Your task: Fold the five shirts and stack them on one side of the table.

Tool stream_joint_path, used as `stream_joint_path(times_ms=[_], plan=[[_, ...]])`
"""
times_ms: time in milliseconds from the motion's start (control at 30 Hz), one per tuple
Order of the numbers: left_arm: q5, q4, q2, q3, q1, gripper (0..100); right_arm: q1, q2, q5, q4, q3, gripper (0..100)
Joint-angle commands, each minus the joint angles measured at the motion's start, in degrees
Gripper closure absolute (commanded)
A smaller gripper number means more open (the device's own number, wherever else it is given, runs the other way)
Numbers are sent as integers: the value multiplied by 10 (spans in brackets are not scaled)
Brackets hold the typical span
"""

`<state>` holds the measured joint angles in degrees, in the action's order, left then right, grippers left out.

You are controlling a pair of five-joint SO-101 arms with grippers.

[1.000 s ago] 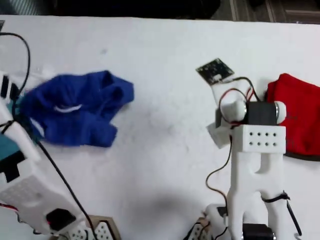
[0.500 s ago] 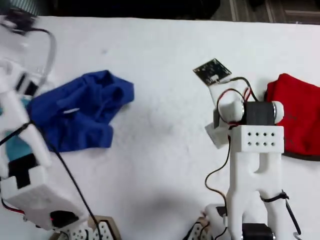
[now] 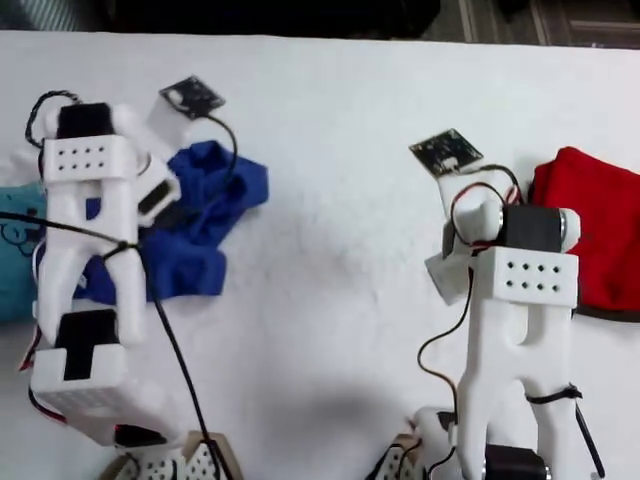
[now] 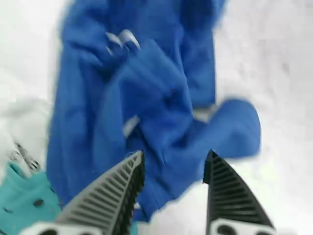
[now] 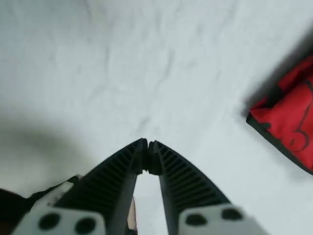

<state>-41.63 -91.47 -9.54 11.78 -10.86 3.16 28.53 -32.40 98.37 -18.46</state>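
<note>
Hovering over the blue shirt [image 4: 156, 88], the left gripper [image 4: 174, 157] has fingers [image 4: 117, 191] spread; the right gripper [image 5: 147, 147] has them pressed together

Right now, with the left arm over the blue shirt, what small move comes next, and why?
Probably lower the left arm a little and close on the blue shirt: its jaws stand open above the crumpled cloth, holding nothing, and the shirt lies unfolded.

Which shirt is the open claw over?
The blue shirt, crumpled right below the left claw. The red shirt lies off by the other arm, and the teal shirt at the table's edge.
</note>
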Motion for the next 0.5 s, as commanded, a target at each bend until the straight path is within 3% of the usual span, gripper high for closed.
stream_joint_path(times_ms=[0, 233, 467], plan=[[18, 57, 26, 26, 21, 786, 2, 15, 4, 2, 1, 981], [15, 127, 1, 35, 38, 789, -1, 15, 4, 2, 2, 981], [14, 47, -138, 194, 38, 788, -1, 15, 4, 1, 1, 981]])
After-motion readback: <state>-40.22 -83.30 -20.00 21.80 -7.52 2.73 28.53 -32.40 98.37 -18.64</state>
